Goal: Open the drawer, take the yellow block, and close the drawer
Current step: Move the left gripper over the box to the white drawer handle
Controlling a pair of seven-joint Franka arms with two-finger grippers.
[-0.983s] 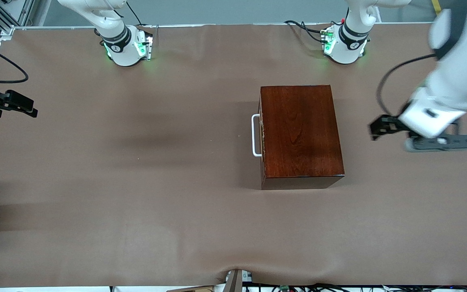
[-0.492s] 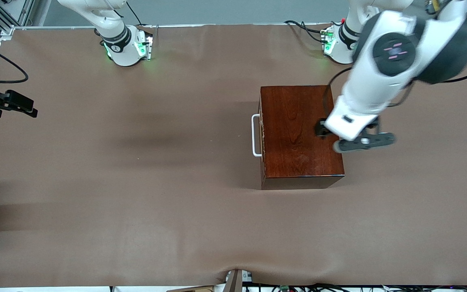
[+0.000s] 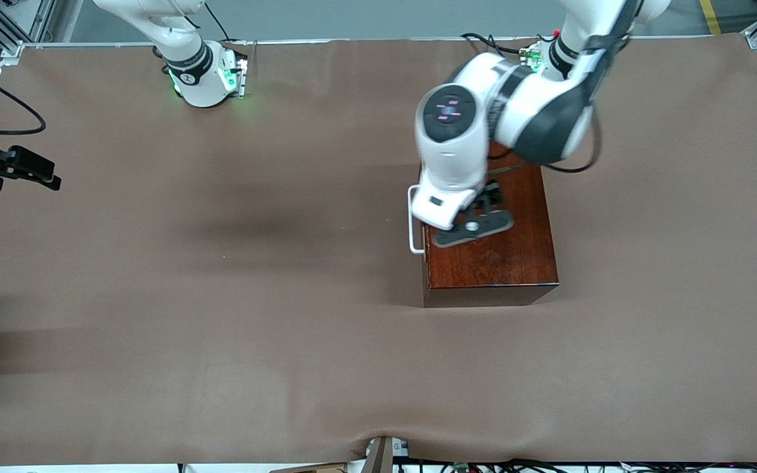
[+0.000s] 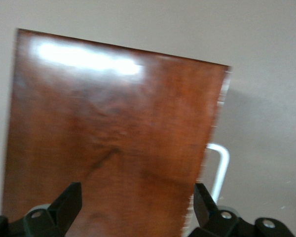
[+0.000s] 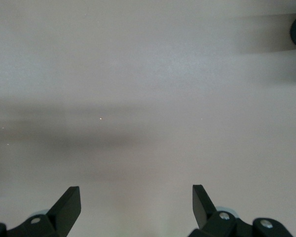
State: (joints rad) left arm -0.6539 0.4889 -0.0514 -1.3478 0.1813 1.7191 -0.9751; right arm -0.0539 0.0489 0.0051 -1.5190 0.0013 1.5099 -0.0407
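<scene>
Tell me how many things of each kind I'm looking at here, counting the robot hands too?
Glossy dark reddish-brown wooden box with its drawer shut: 1
White U-shaped bar handle on the drawer front: 1
Black two-finger grippers: 2, the left gripper open over the box, the right gripper open, waiting at the right arm's end of the table
Yellow cubes in sight: 0
Total: 4

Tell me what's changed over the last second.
The left gripper, open and holding nothing, swung in from the left arm's end of the table to above the wooden box, near the drawer's handle. The drawer stayed shut; the right gripper waited, open.
</scene>
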